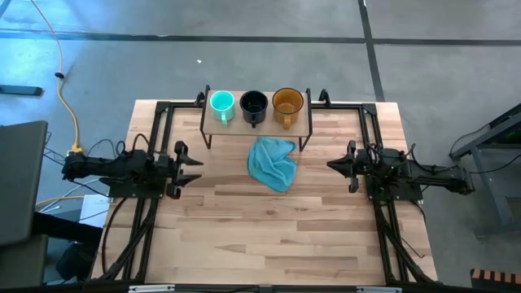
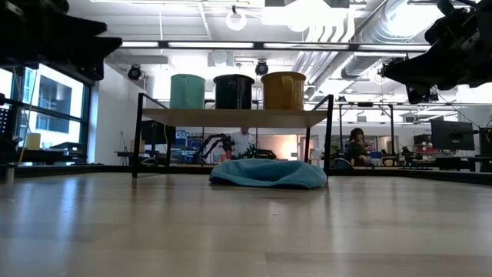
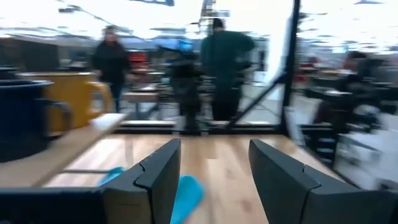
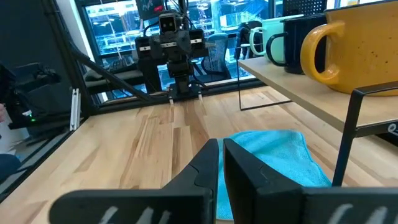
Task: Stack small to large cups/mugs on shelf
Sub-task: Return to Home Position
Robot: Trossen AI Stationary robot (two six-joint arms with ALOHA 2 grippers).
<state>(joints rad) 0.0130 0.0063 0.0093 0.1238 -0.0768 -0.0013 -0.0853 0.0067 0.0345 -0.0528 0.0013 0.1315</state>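
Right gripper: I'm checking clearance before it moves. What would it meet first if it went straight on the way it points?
Probably the left gripper, facing it across the table. The right gripper looks raised, so it should pass over the blue cloth between them, though height is unclear.

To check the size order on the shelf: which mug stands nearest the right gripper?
The yellow mug, at the end of the shelf toward the right gripper; the dark mug is in the middle, the teal mug farthest. The left gripper rests opposite.
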